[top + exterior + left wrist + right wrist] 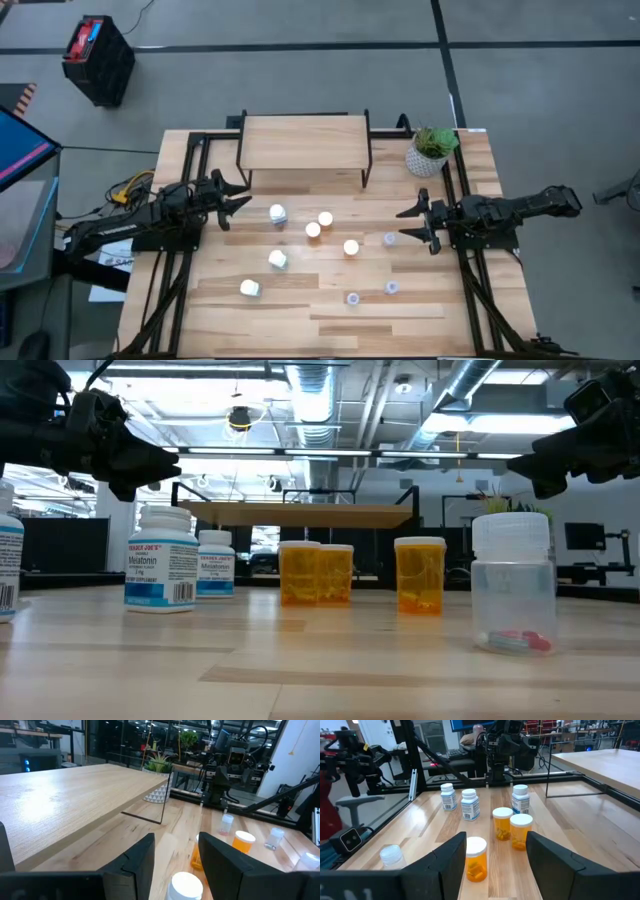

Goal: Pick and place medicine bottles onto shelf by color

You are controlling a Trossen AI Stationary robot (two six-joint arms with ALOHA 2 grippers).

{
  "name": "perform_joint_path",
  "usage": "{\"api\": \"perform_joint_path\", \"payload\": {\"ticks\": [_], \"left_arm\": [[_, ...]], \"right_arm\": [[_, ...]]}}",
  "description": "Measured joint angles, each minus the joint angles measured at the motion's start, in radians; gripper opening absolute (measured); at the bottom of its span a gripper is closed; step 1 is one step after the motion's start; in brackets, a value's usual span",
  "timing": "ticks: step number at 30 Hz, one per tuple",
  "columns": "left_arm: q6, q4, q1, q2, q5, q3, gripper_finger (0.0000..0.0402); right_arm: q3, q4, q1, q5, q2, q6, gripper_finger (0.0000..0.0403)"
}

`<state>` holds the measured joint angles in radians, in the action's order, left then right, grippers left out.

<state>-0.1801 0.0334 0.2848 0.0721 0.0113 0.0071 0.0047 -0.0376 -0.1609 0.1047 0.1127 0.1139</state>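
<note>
Nine bottles: white-capped medicine bottles all stand on my light wooden tabletop (420, 300), none on the low wood-topped, black-legged shelf (304, 142).
High view: my left end effector (236, 201) sits left of the bottles; my right end effector (408, 224) sits right.
Left wrist view: fingers spread, empty, over a white cap (186, 885).
Right wrist view: fingers spread, empty, before an orange bottle (475, 859).

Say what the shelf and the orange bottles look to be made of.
Shelf: light wood top with visible grain, matte; thin black legs, likely metal. Orange bottles: translucent amber plastic, it seems, glossy, contents showing through; opaque white caps, probably plastic.
</note>
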Motion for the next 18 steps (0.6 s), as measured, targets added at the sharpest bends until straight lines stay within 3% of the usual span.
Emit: {"api": "perform_joint_path", "payload": {"ticks": [4, 10, 18], "left_arm": [[0.02, -0.001, 0.0, 0.0, -0.003, 0.0, 0.0142], [0.242, -0.004, 0.0, 0.0, -0.026, 0.0, 0.0142], [0.265, -0.004, 0.0, 0.0, -0.026, 0.0, 0.0142]], "right_arm": [[0.0, 0.0, 0.0, 0.0, 0.0, 0.0, 0.023], [0.0, 0.0, 0.0, 0.0, 0.0, 0.0, 0.023], [0.0, -0.017, 0.001, 0.002, 0.0, -0.105, 0.023]]}}
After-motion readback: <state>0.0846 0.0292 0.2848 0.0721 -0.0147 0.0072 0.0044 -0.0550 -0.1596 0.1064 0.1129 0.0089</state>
